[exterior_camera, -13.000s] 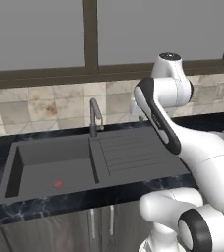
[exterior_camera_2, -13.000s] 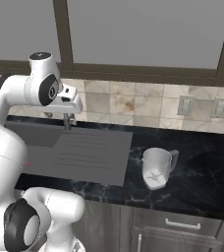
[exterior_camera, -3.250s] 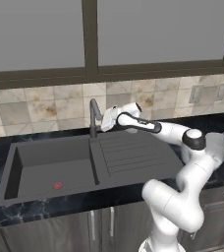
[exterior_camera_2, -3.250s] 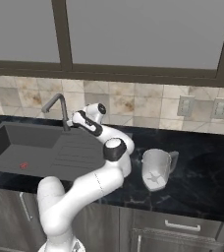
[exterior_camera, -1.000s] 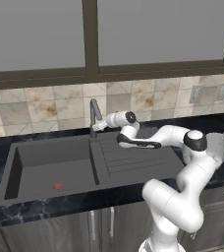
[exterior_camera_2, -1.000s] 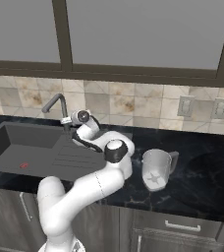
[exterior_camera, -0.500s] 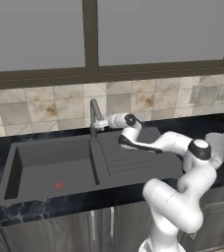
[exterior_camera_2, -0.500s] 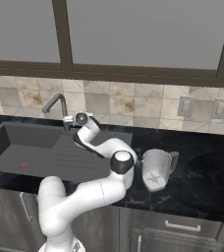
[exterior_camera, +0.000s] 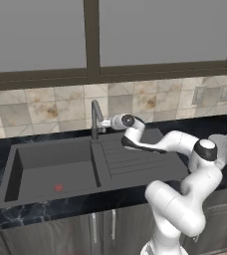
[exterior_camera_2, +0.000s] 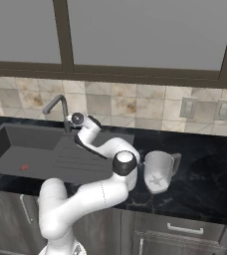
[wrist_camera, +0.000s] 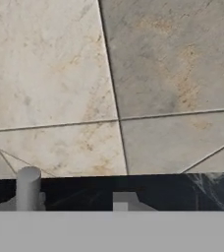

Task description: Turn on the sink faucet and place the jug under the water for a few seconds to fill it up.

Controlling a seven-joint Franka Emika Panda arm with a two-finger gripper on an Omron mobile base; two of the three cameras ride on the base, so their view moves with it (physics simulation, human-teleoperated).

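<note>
Risk comes first: no water shows at the sink faucet [exterior_camera: 94,118] in either base view, so in my judgement the tap is not yet running. The end effector [exterior_camera: 105,122] sits right at the faucet's stem, level with the small side lever, at the back edge of the worktop [exterior_camera_2: 210,174] behind the sink [exterior_camera: 51,169]. Whether its fingers are released or clenched I cannot tell; they are too small in the base views, and the hand view looks mainly at wall tiles [wrist_camera: 109,74], with a short grey post low on its left side. If the fingers come away from the lever before it has travelled far enough, the faucet would stay off, and bringing the jug across would achieve nothing. A second hazard is the long reach: the arm is stretched low across the ribbed drainboard [exterior_camera: 130,162], so a careless withdrawal could knock the stem or scrape the board.

The jug [exterior_camera_2: 159,172] stands upright on the worktop, well apart from the sink on its right, with the cross-like mark at its base. Standing like that, it could tip over under a poor grip. I cannot see into it. The sink basin looks dry, with just the red drain mark [exterior_camera: 58,188] on its floor.
</note>
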